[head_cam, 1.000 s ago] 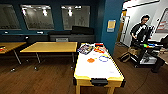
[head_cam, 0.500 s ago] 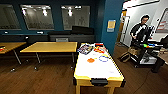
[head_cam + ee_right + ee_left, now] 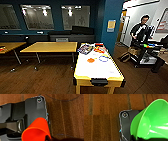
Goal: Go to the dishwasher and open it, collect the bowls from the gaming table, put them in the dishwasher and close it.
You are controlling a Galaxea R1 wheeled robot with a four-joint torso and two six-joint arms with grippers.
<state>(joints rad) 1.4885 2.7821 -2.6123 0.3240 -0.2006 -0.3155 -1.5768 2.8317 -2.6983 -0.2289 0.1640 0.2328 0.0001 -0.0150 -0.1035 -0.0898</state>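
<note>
1. Your left gripper [image 3: 139, 138] has a green bowl [image 3: 151, 121] clamped by its rim. The bowl flares out from the jaws, tilted on its side over the brown wood floor [image 3: 102, 119]. With the hold on one edge alone, a jolt of the base could lever it loose, and you'd be chasing it across the boards
2. Your right gripper [image 3: 48, 138] is closed on the rim of an orange bowl [image 3: 36, 130] in the same way. This bowl also hangs out past the jaws, above the robot's own dark plate and the floor. The bite looks thin, so a quick swing of the arm could twist the bowl in the grip
3. The gaming table [image 3: 100, 68] stands just ahead in the head view, white top and yellow sides. An orange piece [image 3: 91, 60], a blue ring [image 3: 103, 58] and other small items lie on it. I can't tell from here whether any of them is another bowl, so check before you leave, or you may have to come back
4. No dishwasher is in sight, so both bowls face a drive. The plain yellow table [image 3: 50, 46] is close on one side, and on the other are a person [image 3: 140, 30] and a dark cart [image 3: 147, 51] with a cable on the floor. A wide turn could clip a bowl on a table edge
</note>
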